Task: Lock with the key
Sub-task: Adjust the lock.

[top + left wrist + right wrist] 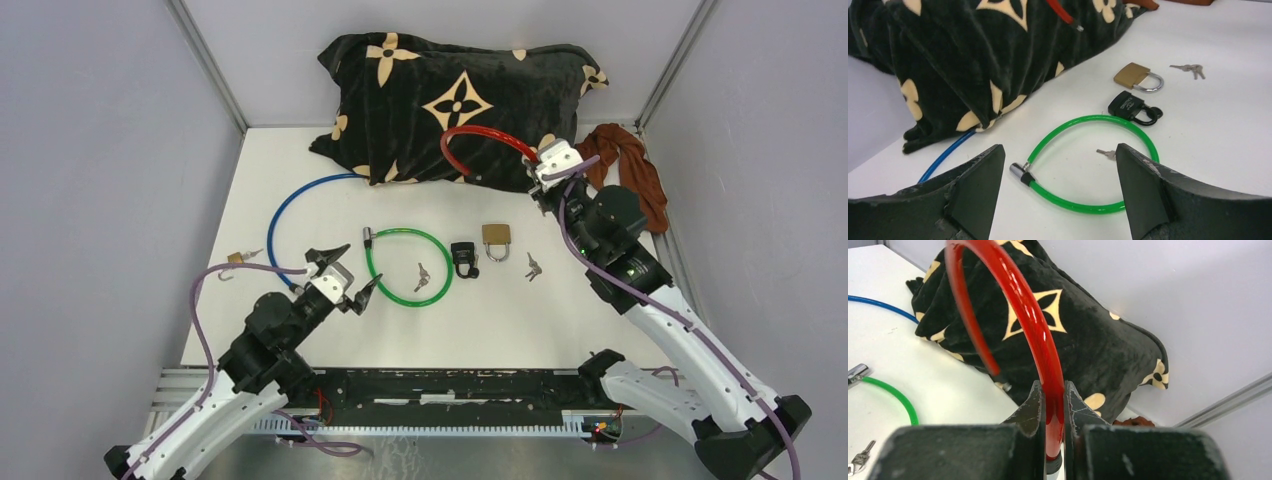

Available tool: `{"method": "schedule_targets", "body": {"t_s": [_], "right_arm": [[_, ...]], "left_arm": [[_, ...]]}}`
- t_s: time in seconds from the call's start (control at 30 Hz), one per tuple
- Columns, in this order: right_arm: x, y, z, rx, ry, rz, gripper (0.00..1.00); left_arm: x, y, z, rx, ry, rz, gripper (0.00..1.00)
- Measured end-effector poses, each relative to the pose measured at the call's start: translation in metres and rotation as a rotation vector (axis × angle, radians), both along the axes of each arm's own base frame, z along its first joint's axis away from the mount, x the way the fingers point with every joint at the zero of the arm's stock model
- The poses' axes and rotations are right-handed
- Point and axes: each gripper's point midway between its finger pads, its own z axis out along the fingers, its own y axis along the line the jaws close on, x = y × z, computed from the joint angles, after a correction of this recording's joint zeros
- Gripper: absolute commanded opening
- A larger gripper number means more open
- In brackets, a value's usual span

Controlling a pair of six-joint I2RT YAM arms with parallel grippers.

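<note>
Right claw [1053, 410] clamped on glossy red cable lock [1038, 330], arched, one o'clock on white counter [520, 320], left claw [357, 268] spread apart, eight o'clock, beside round green cable lock [1088, 118], small metal key [422, 276] inside loop

We've got our left gripper [363, 264] spread wide, green cable lock [412, 232] just at its 3 o'clock with a key [421, 276] inside the loop. Up at 1 o'clock of the table [560, 320], our right gripper [538, 160] pinches the red cable lock [485, 130] over the black pillow [430, 100].
</note>
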Motion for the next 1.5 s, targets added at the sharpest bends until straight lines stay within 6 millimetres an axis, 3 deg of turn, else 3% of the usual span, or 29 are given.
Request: {"method": "schedule_targets", "body": {"t_s": [0.17,0.33,0.4,0.5,0.67,0.73,0.83,0.87,0.9,0.93,1.0,1.1,1.2,1.23,1.33,1.5], "right_arm": [[-0.008,0.01,0.0,-0.045,-0.008,0.078,0.0],[-0.018,0.038,-0.029,-0.132,0.065,0.255,0.0],[-0.023,0.047,-0.039,-0.158,0.093,0.319,0.0],[-0.035,0.059,-0.05,-0.177,0.125,0.415,0.0],[-0.056,0.079,-0.051,-0.161,0.133,0.563,0.0],[-0.063,0.086,-0.052,-0.152,0.135,0.608,0.0],[-0.071,0.093,-0.053,-0.145,0.134,0.661,0.0],[-0.073,0.095,-0.054,-0.143,0.136,0.672,0.0],[-0.074,0.096,-0.055,-0.142,0.139,0.681,0.0],[-0.076,0.097,-0.056,-0.141,0.143,0.69,0.06],[-0.078,0.099,-0.058,-0.138,0.153,0.711,0.35],[-0.085,0.108,-0.07,-0.144,0.196,0.787,0.65],[-0.093,0.116,-0.091,-0.155,0.272,0.876,0.75],[-0.094,0.116,-0.097,-0.155,0.297,0.898,0.83],[-0.093,0.108,-0.114,-0.129,0.366,0.94,0.97],[-0.096,0.091,-0.131,-0.088,0.45,0.997,0.98]], "left_arm": [[-0.011,-0.029,0.042,0.001,0.001,-0.163,0.8],[-0.003,-0.067,0.107,-0.031,0.015,-0.284,0.87],[0.003,-0.075,0.119,-0.033,0.016,-0.291,0.87],[0.012,-0.084,0.122,-0.015,0.025,-0.294,0.87],[0.017,-0.095,0.104,0.04,0.056,-0.328,0.79],[0.017,-0.099,0.097,0.054,0.076,-0.345,0.66],[0.016,-0.104,0.089,0.067,0.103,-0.364,0.15],[0.016,-0.105,0.088,0.066,0.109,-0.366,0.04],[0.016,-0.105,0.088,0.069,0.106,-0.37,0.02],[0.015,-0.105,0.088,0.069,0.105,-0.376,0.02],[0.013,-0.105,0.09,0.067,0.097,-0.384,0.02],[0.009,-0.101,0.087,0.064,0.092,-0.385,0.02],[0.002,-0.094,0.075,0.091,0.09,-0.392,0.02],[-0.001,-0.092,0.07,0.109,0.086,-0.397,0.02],[-0.009,-0.086,0.063,0.173,0.053,-0.427,0.02],[-0.017,-0.078,0.055,0.282,-0.01,-0.463,0.02]]}}
